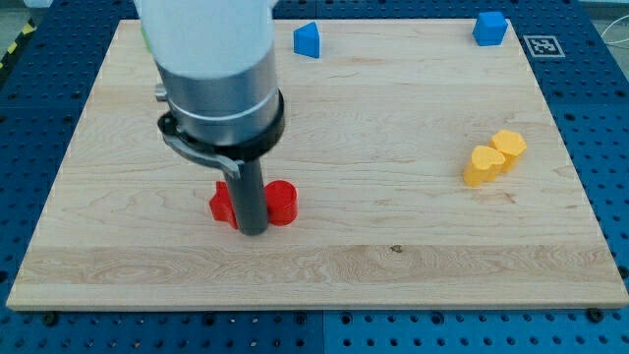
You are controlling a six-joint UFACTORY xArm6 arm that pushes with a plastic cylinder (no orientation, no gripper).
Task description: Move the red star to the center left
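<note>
Tool's tip [253, 231], bare rod holding nothing, wedged between red star [223, 204] and red cylinder [281, 203] (touching both, seemingly): nudge star alone toward table [413, 251] left edge.

Our table [393, 246] is pale blond wood with fine, light brown grain running across it and one small dark knot. Around it we see a blue perforated surface [609, 147] dotted with dark holes. Two blocks are red: a red star [223, 204] and a red cylinder [282, 203]. Our rod is dark grey down to my tip [254, 232], under a white and silver-grey housing [211, 69]. A blue triangular block [308, 40] and a blue cube [489, 29] match in shade. A yellow heart [482, 165] and a yellow hexagonal block [509, 146] are warm yellow-orange. A black-and-white marker [543, 45] is also visible.
</note>
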